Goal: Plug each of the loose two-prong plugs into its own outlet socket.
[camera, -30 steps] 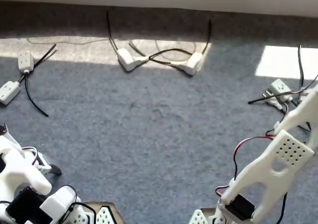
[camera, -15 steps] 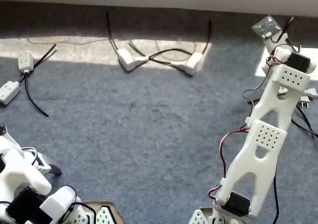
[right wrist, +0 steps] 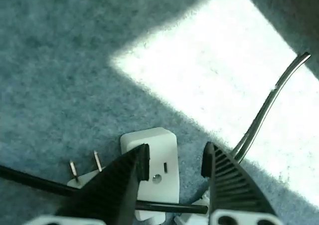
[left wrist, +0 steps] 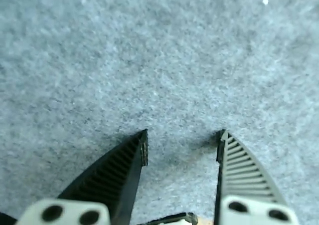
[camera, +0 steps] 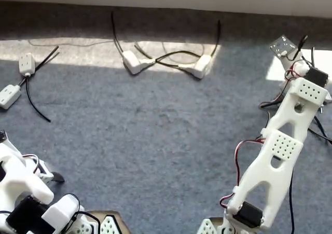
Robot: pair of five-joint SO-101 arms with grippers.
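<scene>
Left wrist view: the left gripper (left wrist: 183, 146) hangs spread and empty over bare carpet (left wrist: 159, 60), with none of the task's things under it. In the high view its arm sits folded close to the base, so it is the farther of the two from any plug. The right arm (camera: 282, 146) is stretched out toward the far right edge. In the right wrist view the right gripper (right wrist: 174, 160) is released too, with nothing between its fingers. It is poised directly above a white socket (right wrist: 160, 144), with one finger over its left part and the other clear of its right side. The socket's long axis runs roughly along the way the fingers point, and its slotted face seems turned up toward the camera, though the dark finger hides part of it. The plug (right wrist: 85, 179) lies just beside the socket, outside the dark finger, not between the fingers. Its two prongs run about parallel to the socket's long side and point the way the fingers do. A black cord (right wrist: 30, 179) passes under that finger. As things stand, a straight descent would likely catch the socket. Taking the plug would call for a sideways shift toward the dark finger first. Farther off in the high view, the middle pair (camera: 132, 63) and the left pair (camera: 26, 64) lie well apart from both arms — near the carpet's back edge.
</scene>
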